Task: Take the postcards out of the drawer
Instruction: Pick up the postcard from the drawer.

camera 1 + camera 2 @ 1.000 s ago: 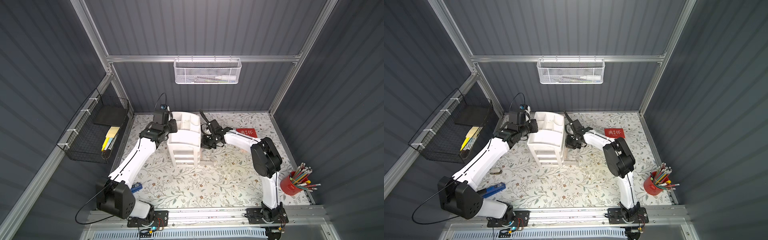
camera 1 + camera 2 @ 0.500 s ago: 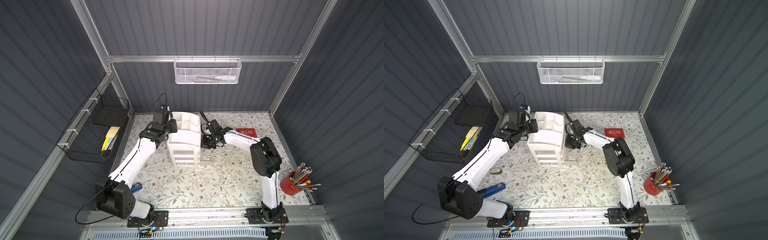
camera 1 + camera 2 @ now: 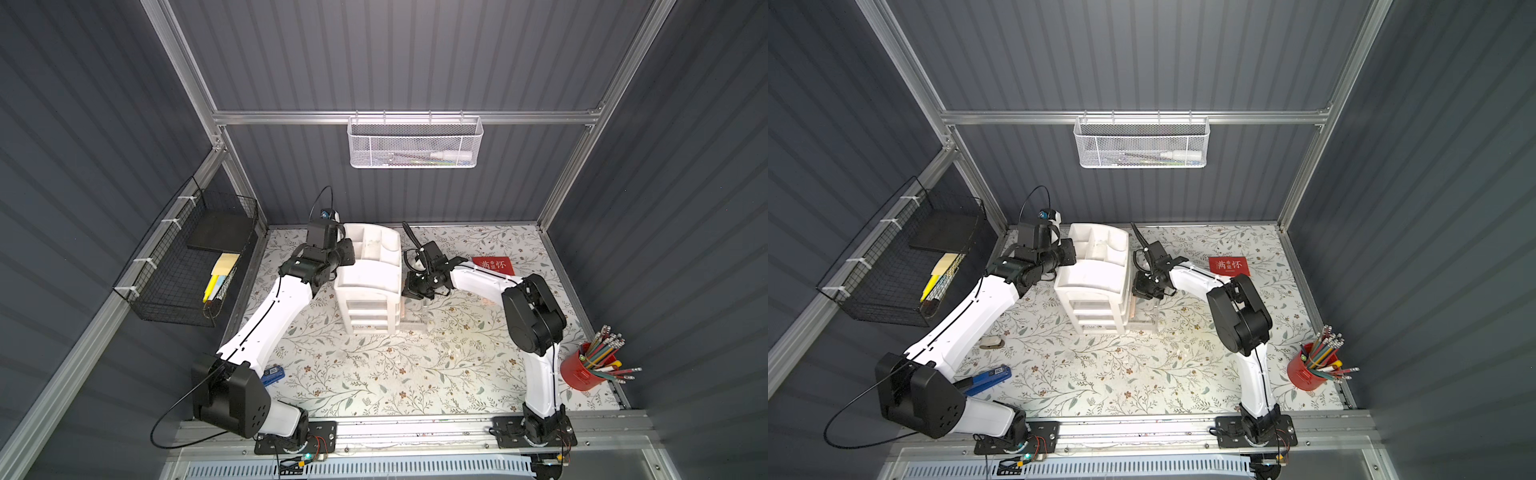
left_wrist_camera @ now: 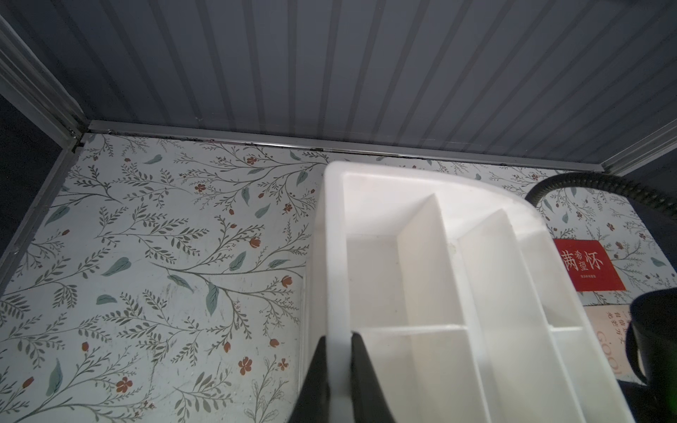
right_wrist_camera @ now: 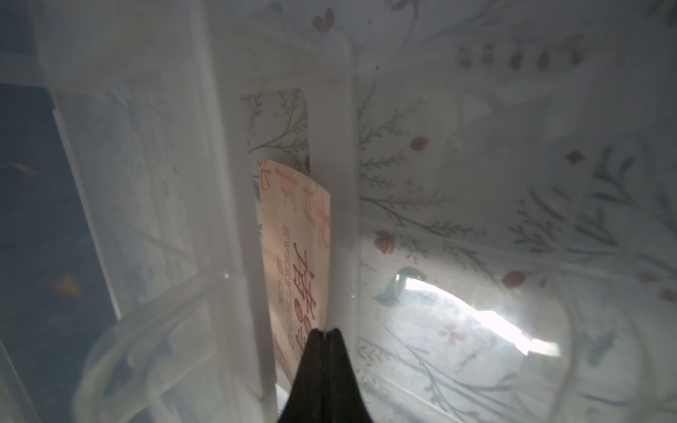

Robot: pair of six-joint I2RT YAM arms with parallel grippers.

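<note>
While left gripper (image 4: 339, 335) clamped white drawer organizer (image 3: 368, 266) by its rim, right gripper (image 5: 324, 331) pinched peach postcard (image 5: 293, 238) inside organizer's pulled-out drawer (image 3: 415, 322); red postcard (image 3: 493, 265) lay beside organizer.

Surface: floral-print table (image 3: 374, 374) | centre back: white drawer unit (image 3: 370, 282) | back right: red postcard (image 3: 493, 266) lying flat, pale postcard (image 4: 604, 329) just beside it | front right: red pencil cup (image 3: 579, 372) | front left: blue object (image 3: 988, 378), small pale object (image 3: 991, 342)
</note>
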